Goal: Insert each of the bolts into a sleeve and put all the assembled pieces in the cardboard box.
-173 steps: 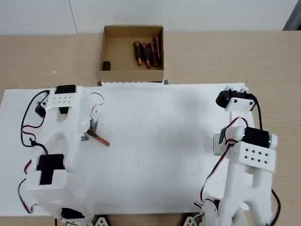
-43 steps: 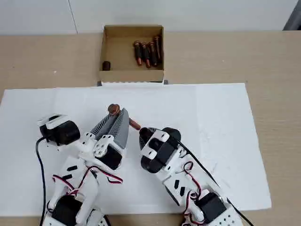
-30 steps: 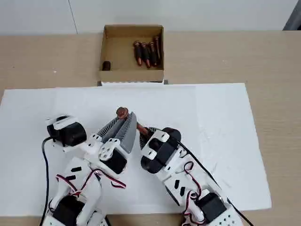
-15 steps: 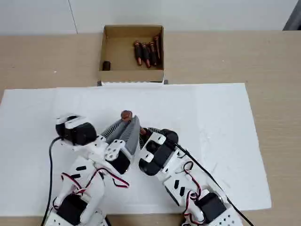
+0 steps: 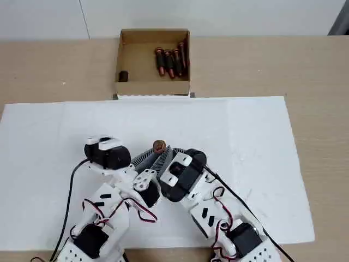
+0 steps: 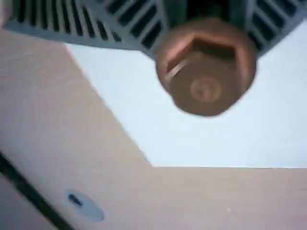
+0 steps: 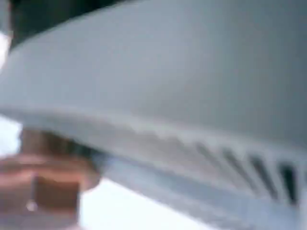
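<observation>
The left pincer [image 5: 157, 151] is clamped shut on a bolt [image 5: 158, 146]; the right arm [image 5: 182, 172] crowds it at four o'clock, its grip beyond telling; this close, a bump could probably knock the bolt askew or loose onto the white sheet [image 5: 245, 125], well short of the cardboard box [image 5: 154, 87] at twelve o'clock.

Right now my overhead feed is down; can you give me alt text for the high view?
The left arm's fingers grip a copper bolt over the middle of the white paper sheet, the right arm close beside them. Beyond the sheet, the cardboard box holds four assembled pieces and one small dark piece.
</observation>
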### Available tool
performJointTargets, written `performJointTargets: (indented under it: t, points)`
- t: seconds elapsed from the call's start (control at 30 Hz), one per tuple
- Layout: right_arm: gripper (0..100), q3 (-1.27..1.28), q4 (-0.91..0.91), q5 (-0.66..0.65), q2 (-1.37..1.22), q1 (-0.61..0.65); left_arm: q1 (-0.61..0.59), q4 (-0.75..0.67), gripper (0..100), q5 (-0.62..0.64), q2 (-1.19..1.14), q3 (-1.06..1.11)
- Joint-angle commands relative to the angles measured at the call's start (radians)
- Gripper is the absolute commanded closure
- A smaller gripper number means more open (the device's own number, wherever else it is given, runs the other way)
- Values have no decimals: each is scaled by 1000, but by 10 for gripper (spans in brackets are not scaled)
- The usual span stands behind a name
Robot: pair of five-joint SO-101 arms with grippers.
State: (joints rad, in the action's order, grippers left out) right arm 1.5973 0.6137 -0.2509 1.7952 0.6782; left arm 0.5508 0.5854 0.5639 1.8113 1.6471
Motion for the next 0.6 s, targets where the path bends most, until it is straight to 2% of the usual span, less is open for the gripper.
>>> performJointTargets:
  t: [0.0, 0.17, 0.57]
  points:
    - [995, -64, -28, -11, 13, -1, -14, -12, 844, -34, 3, 5]
    - [995, -58, -28, -9, 13, -1, -48, -17, 840, -77, 3, 2]
    - [995, -41, -27, -5, 13, -2, -92, -11, 841, -89, 3, -182]
